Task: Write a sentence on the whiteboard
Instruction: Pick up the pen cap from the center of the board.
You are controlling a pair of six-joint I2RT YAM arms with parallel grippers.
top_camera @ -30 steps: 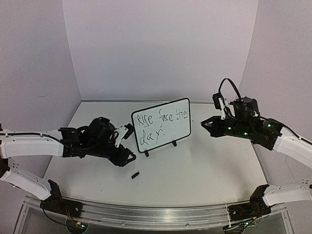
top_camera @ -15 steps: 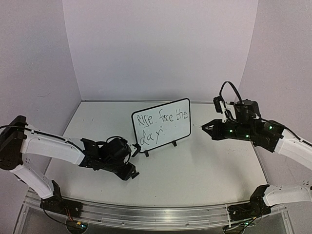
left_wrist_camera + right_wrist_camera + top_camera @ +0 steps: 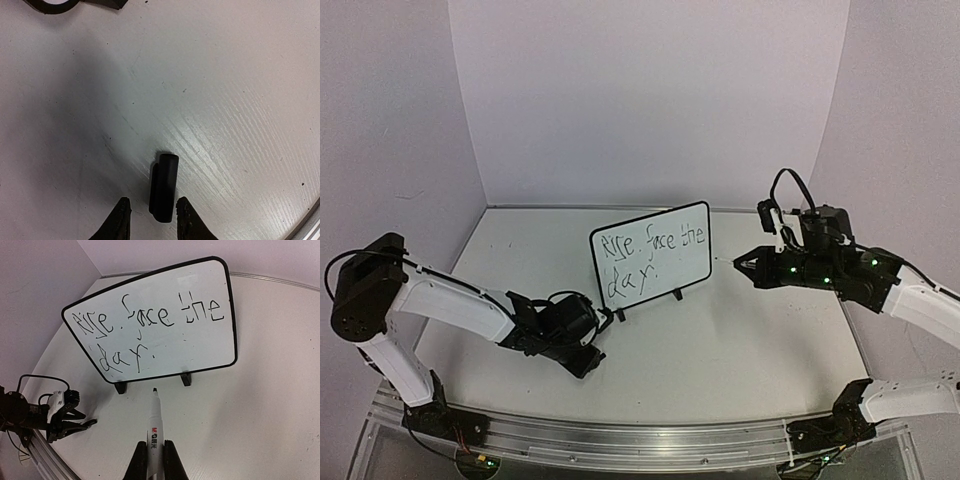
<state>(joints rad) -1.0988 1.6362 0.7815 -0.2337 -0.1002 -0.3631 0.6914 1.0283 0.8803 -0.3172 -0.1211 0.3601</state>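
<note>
The whiteboard [image 3: 687, 262] stands upright on two black feet mid-table, and it also shows in the right wrist view [image 3: 200, 347]. The sentence [image 3: 650, 252], "Rise. face the day", is on it in two black lines [image 3: 147, 322]. My right gripper [image 3: 747, 264] hovers right of the board, shut on a white marker [image 3: 154, 432] whose bare tip points at the board's foot. My left gripper [image 3: 151, 217] is open and low over the table. A small black marker cap [image 3: 164, 186] lies between its fingertips [image 3: 122, 216]. In the top view the left gripper [image 3: 584, 358] hides the cap.
The table's front rail [image 3: 620, 440] runs just below the left gripper. The enclosure's walls [image 3: 650, 100] close in the back and sides. In the right wrist view the left gripper [image 3: 75, 424] and its cable sit at the lower left.
My left arm has reached forward and down, and its gripper has moved from beside the board onto the cap at the front. The right gripper stayed nearly still, still holding the marker.
</note>
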